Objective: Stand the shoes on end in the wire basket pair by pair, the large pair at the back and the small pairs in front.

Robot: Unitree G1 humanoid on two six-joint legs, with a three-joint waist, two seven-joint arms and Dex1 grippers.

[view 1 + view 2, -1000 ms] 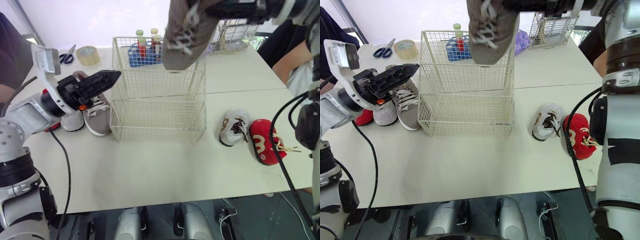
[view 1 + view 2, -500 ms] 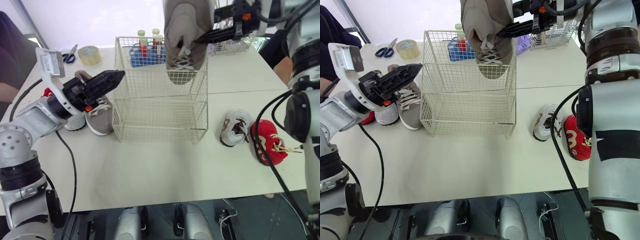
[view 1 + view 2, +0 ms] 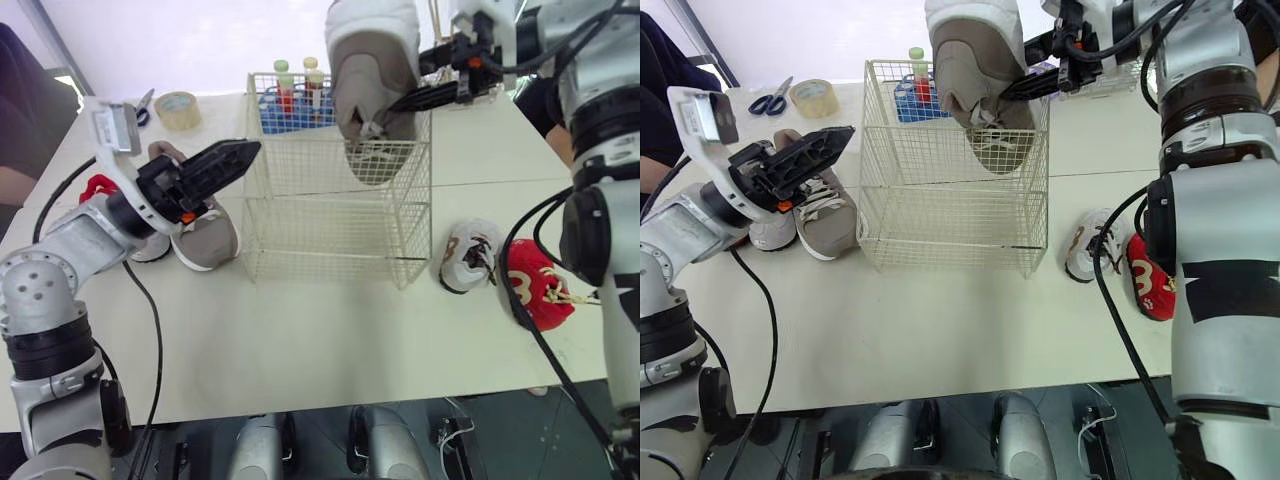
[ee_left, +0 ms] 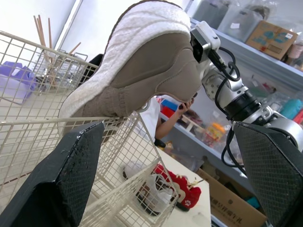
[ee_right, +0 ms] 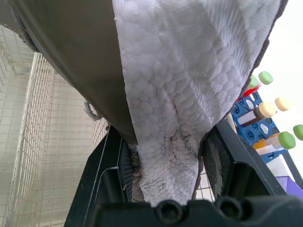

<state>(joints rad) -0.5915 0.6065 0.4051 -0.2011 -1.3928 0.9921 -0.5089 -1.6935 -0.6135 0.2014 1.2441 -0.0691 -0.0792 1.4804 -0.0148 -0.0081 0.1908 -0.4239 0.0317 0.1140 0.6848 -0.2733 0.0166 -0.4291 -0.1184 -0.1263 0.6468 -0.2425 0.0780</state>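
Looking down over the counter (image 3: 300, 340), I have the right gripper (image 5: 163, 142) shut on the large grey shoe (image 3: 375, 60). Its two black fingers (image 5: 102, 189) press on either side of the shoe, and the white sole runs up between them in the right wrist view. The shoe hangs toe down and heel up, with its lower half inside the wire basket (image 3: 330, 230) at the back right corner and its heel well above the rim. I cannot tell whether the toe touches the basket floor.

The left gripper (image 3: 232, 160) hovers just beside the basket's left wall. Its fingers (image 4: 61, 179) are spread wide apart with nothing between them. They point toward the basket and the held shoe.

Below that arm the second large grey shoe (image 3: 205, 235) lies on the counter, near the basket's left side. A small pale shoe (image 3: 150, 245) and a small red shoe (image 3: 95, 187) lie beside it, partly hidden by the arm. To the right of the basket, a small white shoe (image 3: 468, 255) and another small red one (image 3: 535, 283) lie side by side.
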